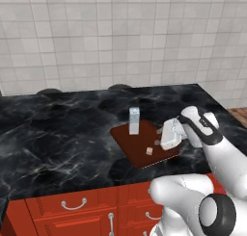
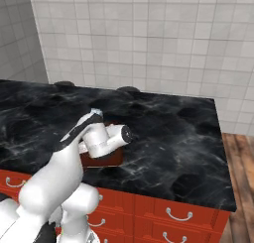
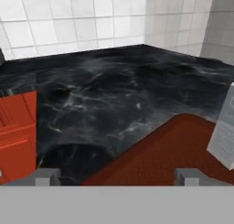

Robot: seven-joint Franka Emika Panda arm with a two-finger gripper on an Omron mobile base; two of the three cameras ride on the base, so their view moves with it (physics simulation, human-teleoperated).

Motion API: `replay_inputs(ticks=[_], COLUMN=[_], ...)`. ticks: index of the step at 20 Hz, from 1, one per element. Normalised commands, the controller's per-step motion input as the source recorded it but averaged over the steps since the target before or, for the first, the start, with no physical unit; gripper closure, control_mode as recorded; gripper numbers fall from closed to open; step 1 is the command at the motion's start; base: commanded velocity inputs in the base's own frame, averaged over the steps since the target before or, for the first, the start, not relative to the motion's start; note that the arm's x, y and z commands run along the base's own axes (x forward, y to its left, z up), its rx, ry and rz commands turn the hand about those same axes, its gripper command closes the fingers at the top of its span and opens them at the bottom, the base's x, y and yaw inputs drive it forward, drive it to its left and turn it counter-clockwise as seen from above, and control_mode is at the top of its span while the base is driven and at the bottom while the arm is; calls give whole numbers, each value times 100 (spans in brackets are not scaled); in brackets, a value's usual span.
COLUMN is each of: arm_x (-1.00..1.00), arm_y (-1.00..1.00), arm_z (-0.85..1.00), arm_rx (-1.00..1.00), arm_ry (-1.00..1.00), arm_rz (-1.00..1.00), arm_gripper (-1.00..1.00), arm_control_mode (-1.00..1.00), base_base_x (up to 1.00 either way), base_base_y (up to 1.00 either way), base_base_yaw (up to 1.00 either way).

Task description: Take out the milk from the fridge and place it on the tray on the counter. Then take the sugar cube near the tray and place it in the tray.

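Observation:
The milk (image 1: pixel 134 121), a small pale carton, stands upright at the far part of the reddish-brown tray (image 1: pixel 137 155) on the black marble counter (image 1: pixel 58 134). A tiny tan sugar cube (image 1: pixel 149 150) lies on the tray near its front. My gripper (image 1: pixel 158 137) hovers low over the tray's right side, just right of the cube and apart from it. In the hand view my gripper (image 3: pixel 116 177) is open, its fingertips (image 3: pixel 45 176) set wide with nothing between them. There the tray (image 3: pixel 169 150) lies ahead and the milk (image 3: pixel 224 136) is at the right edge. In the right base view my arm covers most of the tray (image 2: pixel 101 160).
Red drawers with silver handles (image 1: pixel 75 205) run below the counter's front edge. The counter ends on the right over a wooden floor (image 2: pixel 243 157). Two dark round shapes (image 1: pixel 119 87) sit at the back by the tiled wall (image 1: pixel 120 37).

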Motion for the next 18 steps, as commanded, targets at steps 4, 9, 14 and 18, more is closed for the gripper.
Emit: replay_inputs(ticks=[4,9,14,18], arm_x=[-74,-79,-88,-99], arm_y=[0,1,0,0], arm_z=[89,98,98,98], arm_rx=[0,0,0,0], arm_ry=[-1,-3,0,-3], arm_rz=[0,0,0,0], arm_gripper=[-100,-100,-100,-100], arm_control_mode=[-100,-100,-100,-100], base_base_x=[0,0,0,0], base_base_y=[0,0,0,0], base_base_yaw=[0,0,0,0])
